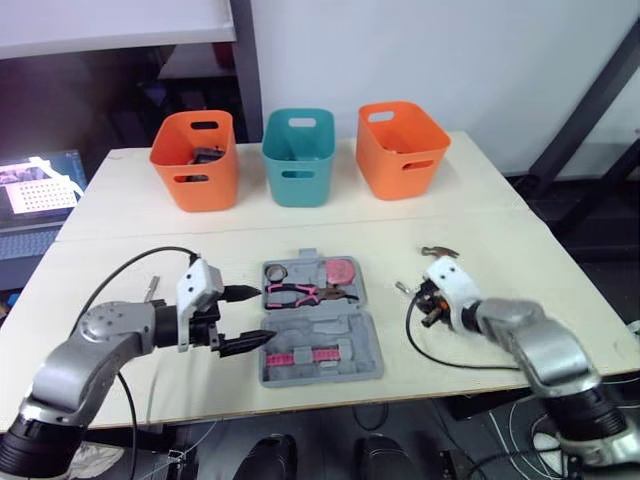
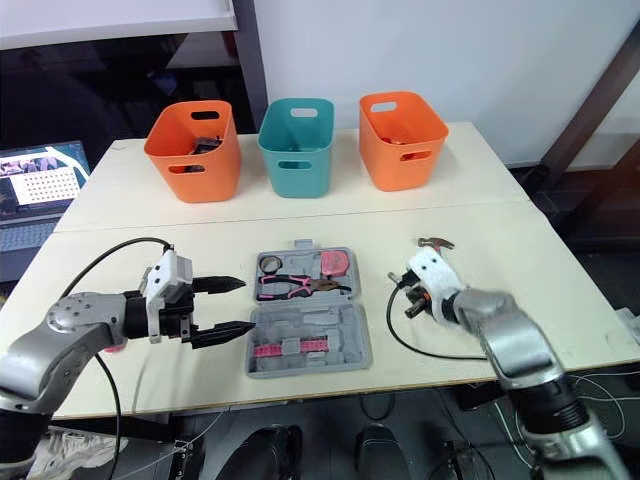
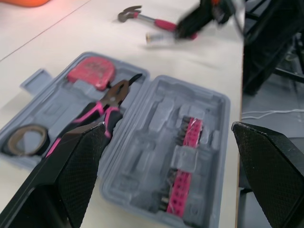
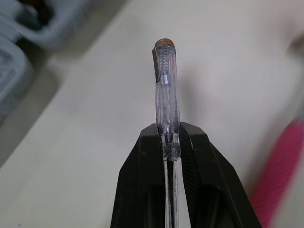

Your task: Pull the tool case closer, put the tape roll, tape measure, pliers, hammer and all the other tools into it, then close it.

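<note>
My right gripper (image 4: 168,134) pinches the clear screwdriver (image 4: 165,85); left gripper (image 1: 264,315) reaches level, fingers spread, beside the tool case (image 1: 345,365).

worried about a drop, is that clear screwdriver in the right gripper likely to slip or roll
Probably stiff and light: the clear screwdriver is a thin, hard-looking plastic rod. Its smooth round handle may slip, as the right gripper pinches only a short stretch. Set on the table, it would likely roll.

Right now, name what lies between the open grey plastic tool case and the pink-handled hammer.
The right gripper, shut on a clear screwdriver, in left wrist view.
</note>
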